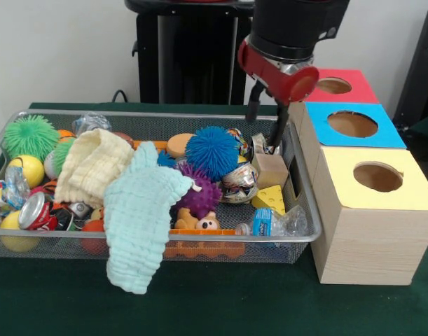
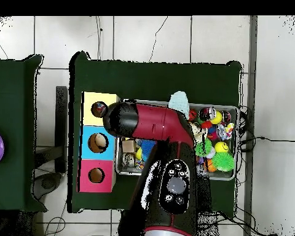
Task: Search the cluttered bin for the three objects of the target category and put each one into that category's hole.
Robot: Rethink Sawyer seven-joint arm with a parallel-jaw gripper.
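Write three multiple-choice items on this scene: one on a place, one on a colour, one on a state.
1. Where is the hand?
A. Over the bin's end nearest the boxes
B. Over the green spiky ball
C. Above the red-topped box

2. What colour tops the box with the hole nearest the camera in the front view?
A. Red
B. Blue
C. Yellow

3. How does the mint cloth lie?
A. Folded flat inside
B. Draped over the bin's rim
C. On the floor

Key: 1 A, its fingers dip in beside the small cardboard box. 2 C, the yellow top. 3 B, its end hangs outside.
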